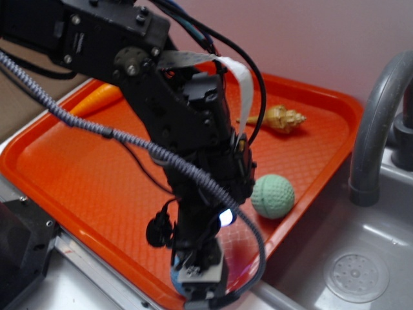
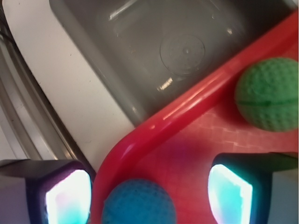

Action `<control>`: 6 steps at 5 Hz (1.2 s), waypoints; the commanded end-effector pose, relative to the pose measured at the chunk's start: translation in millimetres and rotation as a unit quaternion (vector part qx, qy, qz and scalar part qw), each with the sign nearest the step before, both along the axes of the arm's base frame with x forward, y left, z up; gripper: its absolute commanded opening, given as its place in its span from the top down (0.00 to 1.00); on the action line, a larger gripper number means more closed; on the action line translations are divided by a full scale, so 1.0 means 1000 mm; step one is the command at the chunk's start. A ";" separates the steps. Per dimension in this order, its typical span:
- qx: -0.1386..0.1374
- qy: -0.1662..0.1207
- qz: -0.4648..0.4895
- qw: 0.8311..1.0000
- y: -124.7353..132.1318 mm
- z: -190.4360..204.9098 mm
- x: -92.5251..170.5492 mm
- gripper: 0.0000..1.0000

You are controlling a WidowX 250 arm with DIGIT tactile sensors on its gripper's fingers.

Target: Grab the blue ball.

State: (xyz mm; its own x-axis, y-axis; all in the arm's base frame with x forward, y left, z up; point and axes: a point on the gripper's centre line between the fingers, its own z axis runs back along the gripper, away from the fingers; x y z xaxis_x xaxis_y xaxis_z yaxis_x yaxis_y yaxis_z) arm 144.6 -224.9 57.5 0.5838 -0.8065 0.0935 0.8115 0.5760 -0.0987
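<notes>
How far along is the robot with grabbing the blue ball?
Done: the gripper has been brought to the tray's corner, over the blue ball. In hand: the ball sits between the open fingers, nothing visibly pressing on it. Left: closing on it and lifting. The green ball lies apart, untouched.

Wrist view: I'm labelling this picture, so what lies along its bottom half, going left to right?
Left fingertip pad → blue ball → right fingertip pad → green ball, higher up on the tray.
</notes>
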 end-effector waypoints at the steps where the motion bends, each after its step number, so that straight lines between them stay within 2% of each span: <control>1: -0.040 0.002 -0.006 0.999 0.025 0.000 -0.024 0.00; 2: -0.019 0.022 -0.033 0.999 0.013 -0.019 -0.033 0.00; 3: -0.030 0.033 -0.037 0.998 0.005 -0.033 -0.031 0.07; 4: -0.045 0.071 -0.062 0.995 -0.005 -0.048 -0.030 1.00; 5: -0.052 0.054 -0.068 0.995 0.001 -0.028 -0.035 1.00; 6: -0.048 0.045 -0.060 0.996 0.011 -0.006 -0.037 1.00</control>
State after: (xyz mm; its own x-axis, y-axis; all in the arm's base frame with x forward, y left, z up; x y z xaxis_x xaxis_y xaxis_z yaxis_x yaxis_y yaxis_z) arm 120.7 -216.8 41.6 0.5006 -0.8614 0.0862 0.8515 0.4720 -0.2283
